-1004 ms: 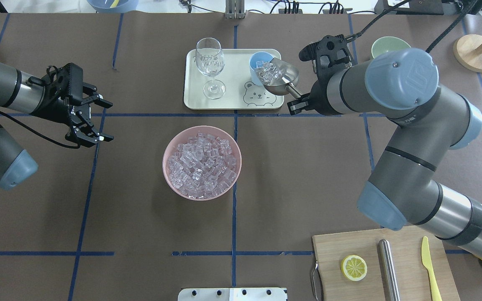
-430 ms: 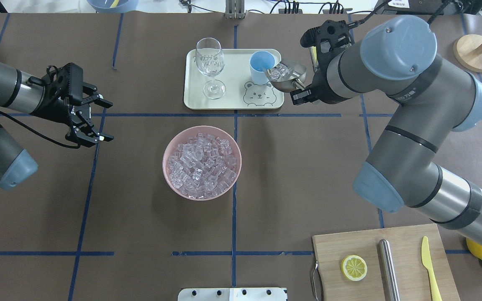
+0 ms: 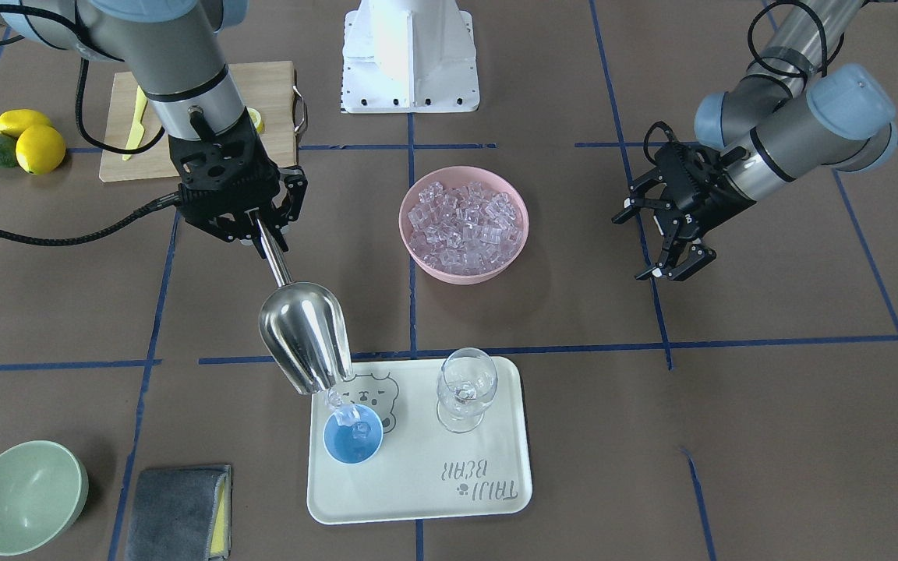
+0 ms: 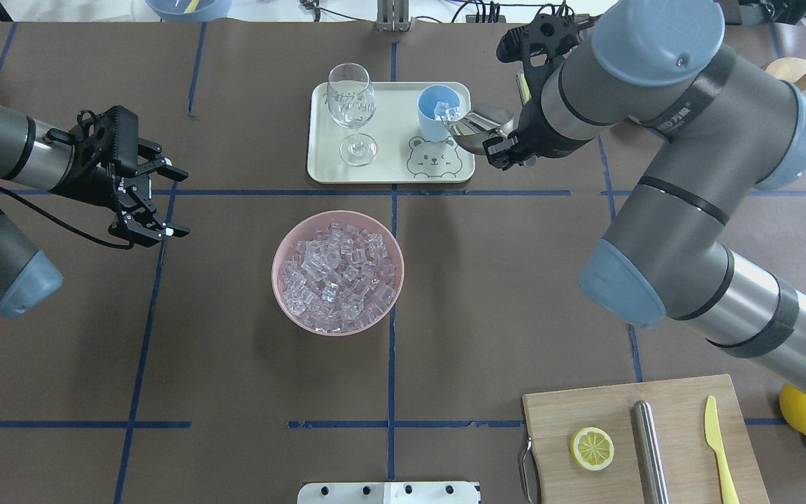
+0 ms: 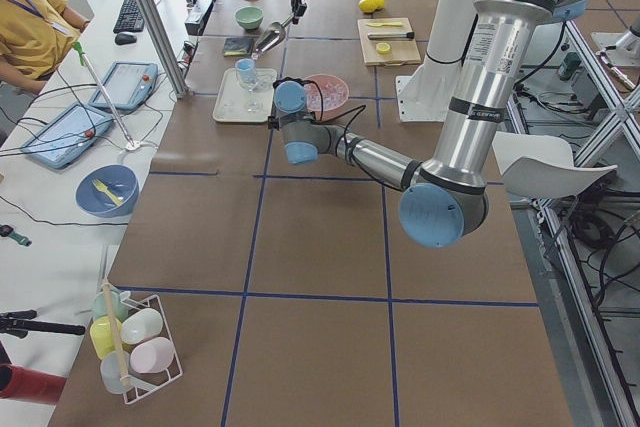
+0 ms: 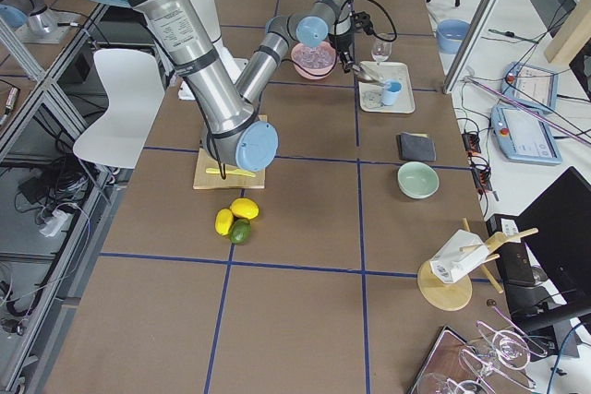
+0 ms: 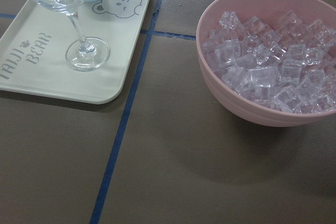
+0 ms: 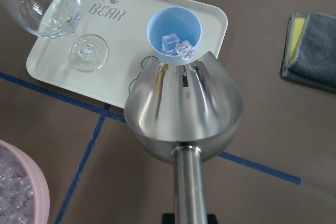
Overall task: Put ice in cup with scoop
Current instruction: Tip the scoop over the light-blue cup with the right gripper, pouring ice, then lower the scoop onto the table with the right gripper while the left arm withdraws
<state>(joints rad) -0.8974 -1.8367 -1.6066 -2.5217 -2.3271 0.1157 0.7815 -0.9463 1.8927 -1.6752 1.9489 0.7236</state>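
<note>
the scoop [image 3: 305,339] has tipped steeper in the last second. its trough now shows bare and the ice [image 8: 177,46] sits in the cup [image 3: 353,440] on the tray [image 3: 449,483]. the right end effector [image 3: 256,227] stays clamped on the scoop's handle, while the left end effector [image 4: 172,201] hangs open, well apart. this pour looks done, with more waiting in the pink bowl [image 3: 461,273].

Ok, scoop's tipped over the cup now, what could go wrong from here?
1. The scoop lip looks about as wide as the cup mouth, so ice sliding off could miss and land on the tray.
2. The lip sits right by the rim; a nudge might tip the small cup.
3. The wine glass stands close beside the cup, so moving the scoop too far past the cup may clip it.
</note>
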